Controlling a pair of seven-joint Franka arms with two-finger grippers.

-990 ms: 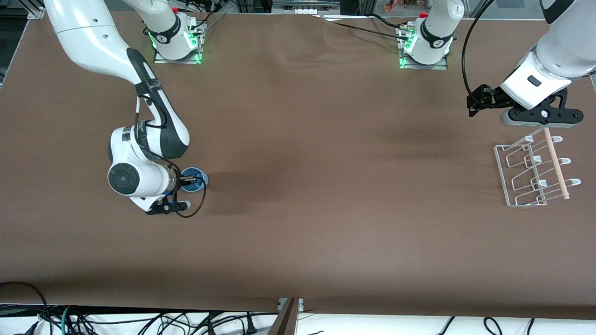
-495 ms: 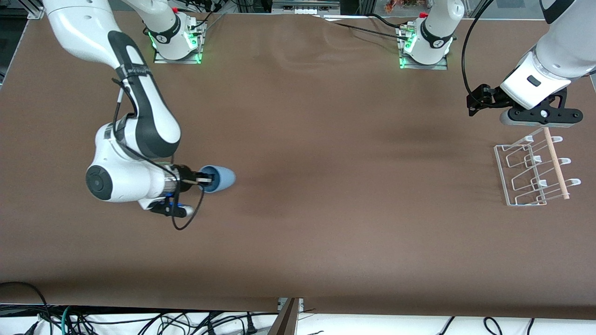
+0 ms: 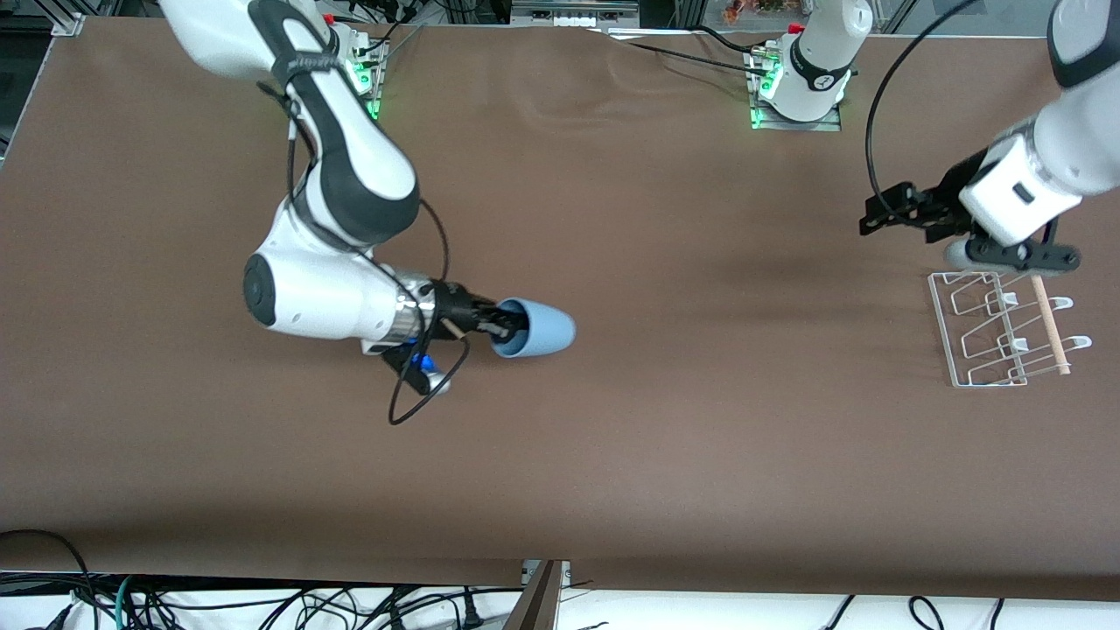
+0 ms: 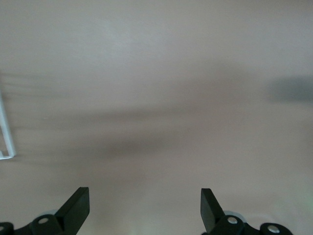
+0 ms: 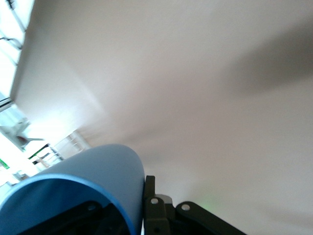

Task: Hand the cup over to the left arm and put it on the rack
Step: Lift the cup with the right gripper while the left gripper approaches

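Observation:
The light-blue cup (image 3: 538,330) hangs on its side above the brown table, its closed base pointing toward the left arm's end. My right gripper (image 3: 506,328) is shut on the cup's rim, one finger inside and one outside; the right wrist view shows the cup wall (image 5: 93,178) pinched against a black finger (image 5: 149,198). The left gripper (image 3: 1006,256) hovers over the rack's edge farthest from the front camera, open and empty, its fingertips (image 4: 78,203) wide apart over bare table. The white wire rack (image 3: 997,328) with its wooden rod (image 3: 1048,324) stands at the left arm's end.
A black cable (image 3: 420,385) loops below the right wrist. Both arm bases (image 3: 796,83) stand along the table's edge farthest from the front camera. A corner of the rack (image 4: 6,132) shows in the left wrist view.
The right arm lifted the cup off the table, tipped it onto its side and carried it toward the table's middle. The left gripper shifted slightly, now over the rack's edge.

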